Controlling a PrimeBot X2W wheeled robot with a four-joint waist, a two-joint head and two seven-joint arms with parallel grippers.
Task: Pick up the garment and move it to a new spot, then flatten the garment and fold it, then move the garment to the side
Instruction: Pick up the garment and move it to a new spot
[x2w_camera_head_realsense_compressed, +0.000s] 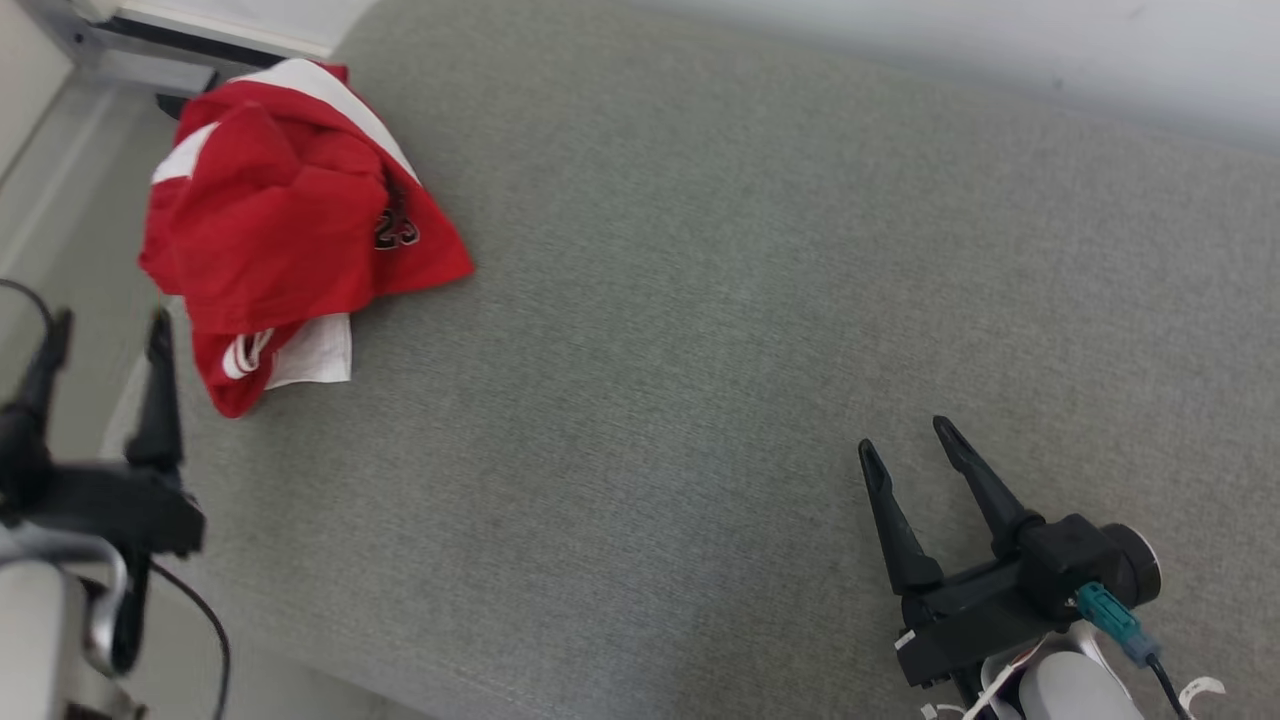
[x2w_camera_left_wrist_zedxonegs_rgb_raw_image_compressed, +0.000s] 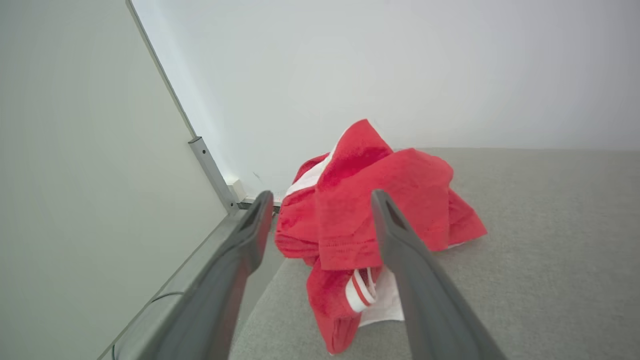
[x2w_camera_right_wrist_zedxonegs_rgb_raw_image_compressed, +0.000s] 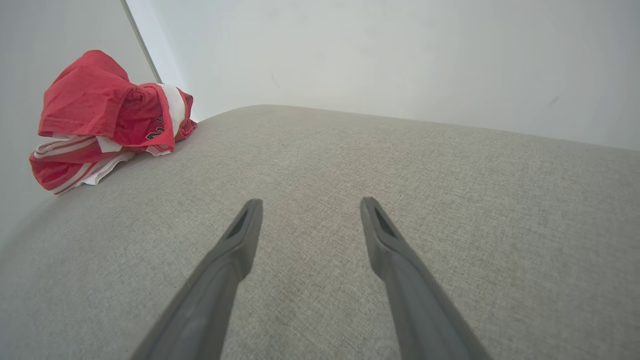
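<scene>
Garment (x2w_camera_head_realsense_compressed: 290, 210) lies bunched on the surface (x2w_camera_head_realsense_compressed: 700, 300) near my wide, empty left gripper (x2w_camera_head_realsense_compressed: 110, 322); right gripper (x2w_camera_head_realsense_compressed: 905, 435) likewise wide, empty.

Carries everything here: a broad grey surface (x2w_camera_head_realsense_compressed: 720, 360), covered in woven fabric and rounded at its far left corner. Bears one thing, a red garment (x2w_camera_head_realsense_compressed: 280, 230) with white stripes and dark numerals. Lies heaped in a crumpled pile at the far left corner, right by the left edge. Shows a white layer poking out underneath on the near side.
</scene>
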